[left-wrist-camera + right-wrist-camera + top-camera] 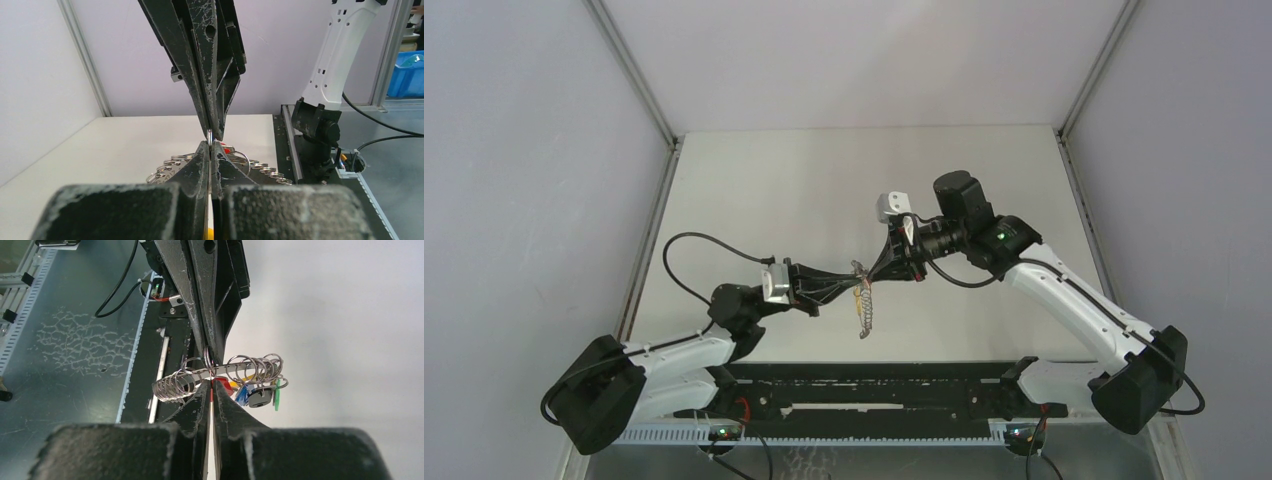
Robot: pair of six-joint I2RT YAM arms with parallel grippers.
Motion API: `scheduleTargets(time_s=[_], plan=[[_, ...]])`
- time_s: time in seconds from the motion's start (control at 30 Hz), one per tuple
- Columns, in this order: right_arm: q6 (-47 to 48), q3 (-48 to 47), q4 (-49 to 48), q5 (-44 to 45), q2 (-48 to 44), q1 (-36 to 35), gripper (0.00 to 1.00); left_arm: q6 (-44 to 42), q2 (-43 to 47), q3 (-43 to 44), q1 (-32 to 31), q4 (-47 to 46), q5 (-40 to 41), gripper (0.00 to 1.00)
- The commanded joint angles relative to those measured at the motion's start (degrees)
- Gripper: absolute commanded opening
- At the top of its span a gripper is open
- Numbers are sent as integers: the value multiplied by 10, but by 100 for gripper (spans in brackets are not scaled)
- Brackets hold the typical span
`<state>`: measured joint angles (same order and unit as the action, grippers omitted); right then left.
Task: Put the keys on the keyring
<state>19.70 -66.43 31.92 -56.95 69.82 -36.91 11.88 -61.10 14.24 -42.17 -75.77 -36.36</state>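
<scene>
My two grippers meet tip to tip above the table's middle. My left gripper (849,283) (210,142) is shut on a thin metal ring of the keyring (210,135), and a bit of yellow shows low between its fingers. My right gripper (871,272) (212,382) is shut on the red key (223,386). The keyring bunch (864,310) hangs between them: several steel rings (172,385) strung on a bar. A blue key (242,395), a green key (276,399), a yellow key (234,384) and a black tag (259,397) hang from it.
A black rail (874,385) runs along the table's near edge between the arm bases. The white table (824,190) sits inside grey walls with metal corner posts (639,75). In the left wrist view the right arm's white link (340,50) and a blue bin (407,75) stand beyond the edge.
</scene>
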Motion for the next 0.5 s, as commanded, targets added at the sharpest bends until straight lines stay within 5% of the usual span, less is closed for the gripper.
scheduleTargets(time_s=[0.0, 0.47], plan=[[3, -2, -19, -16, 1, -2, 0, -5, 13, 9, 5, -42, -1, 0], [-4, -3, -8, -12, 15, 0, 0, -7, 41, 16, 4, -42, -13, 0]])
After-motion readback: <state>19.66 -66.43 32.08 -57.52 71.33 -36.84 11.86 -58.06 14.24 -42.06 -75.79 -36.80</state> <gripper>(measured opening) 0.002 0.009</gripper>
